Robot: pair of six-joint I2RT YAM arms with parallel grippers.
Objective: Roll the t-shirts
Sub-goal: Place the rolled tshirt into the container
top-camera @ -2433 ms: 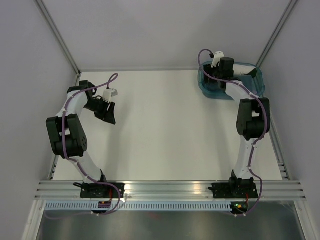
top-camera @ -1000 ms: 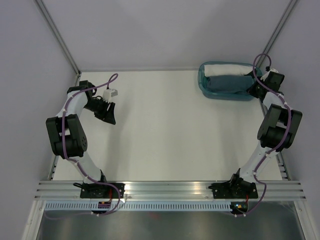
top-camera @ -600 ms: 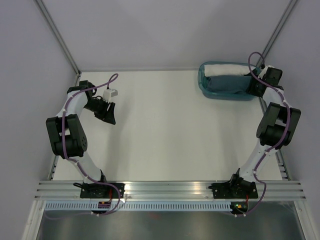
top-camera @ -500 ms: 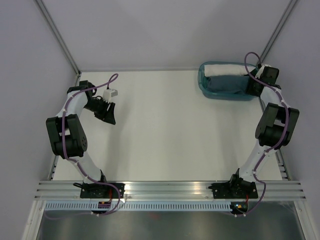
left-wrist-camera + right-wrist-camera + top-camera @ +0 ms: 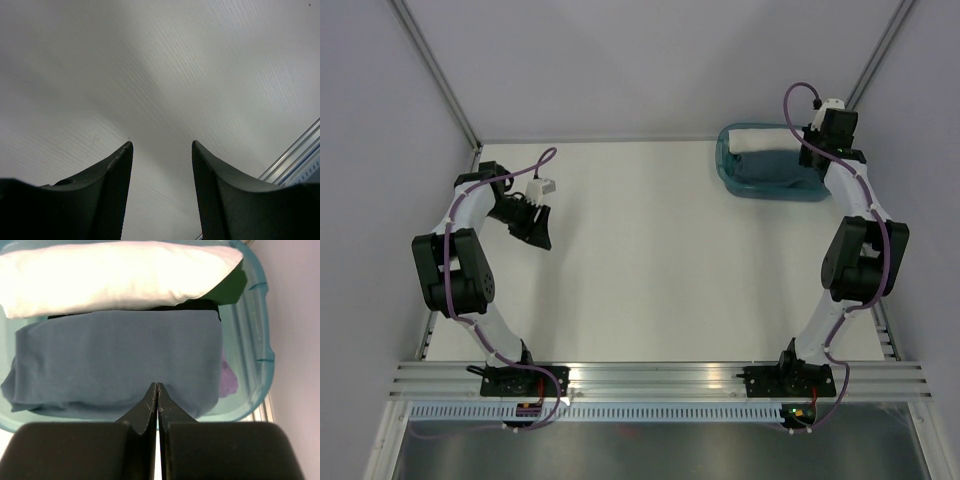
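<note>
Slate-blue tee [image 5: 115, 360] sits folded in the basket [image 5: 256, 340] at the far right corner of the table [image 5: 650, 260]. In the right wrist view it lies directly ahead of the right gripper [image 5: 157, 386]. The fingers are pressed together with nothing between them, and the tips line up with the tee's near edge. Can't tell whether they touch the cloth.

From the top view the right gripper [image 5: 814, 152] is over the right end of the basket [image 5: 728, 170], above the blue tee [image 5: 770, 170].

Left gripper [image 5: 542, 235] is over the left side of the table, well apart from the basket. In the left wrist view the left gripper [image 5: 162, 144] has its fingers spread, empty, with only bare table [image 5: 150, 60] below.

Changes:
- 2.4 s ago the right arm reached across the basket from the table side and hid most of it.
- 1.0 s ago its wrist was off the basket's right end.
- Since then it has swung back toward the far side, to over the right end.
- Left arm hasn't moved.
- Basket and its contents are in the same place.

Basket contents:
- White tee [image 5: 115, 277], rolled, along the far side.
- Blue tee filling the near side, beside the white one.
- A strip of black cloth [image 5: 195, 304] between them.
- Green scrap [image 5: 235, 287] and purple scrap [image 5: 228, 377] against the right wall.
</note>
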